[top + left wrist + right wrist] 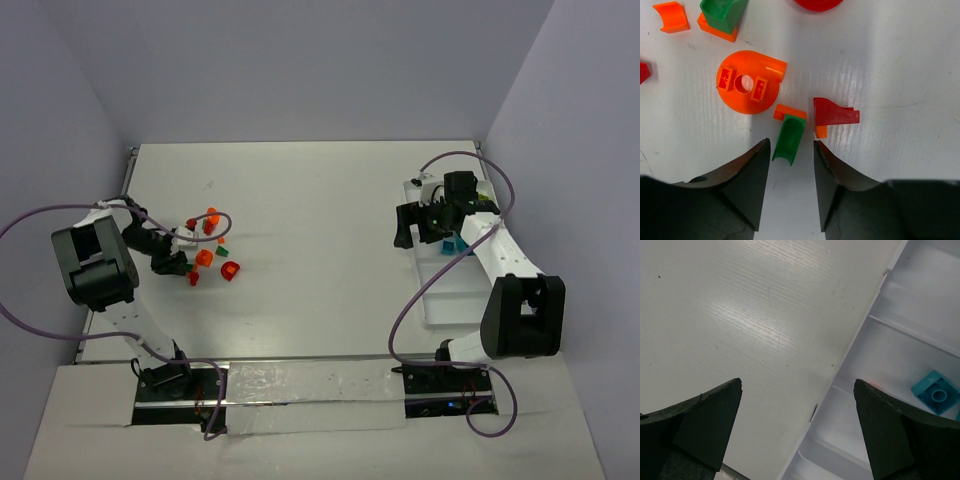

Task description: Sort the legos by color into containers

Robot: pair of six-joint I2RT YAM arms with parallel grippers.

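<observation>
We're mid-pick: left gripper parted, holding nothing, dark green lego between its tips. Next we'd need to clamp and lift. Right gripper gapes empty over tray edge, teal lego inside, right of it.

Pale lilac walls on three sides, white tabletop, soft glare on its surface

Robot lab test cell, not a home. My left arm and right arm are bolted to a bare white table. Plain pale partition walls box it in, purple cables hang loose, and a silvery taped strip runs along the near edge.
</observation>
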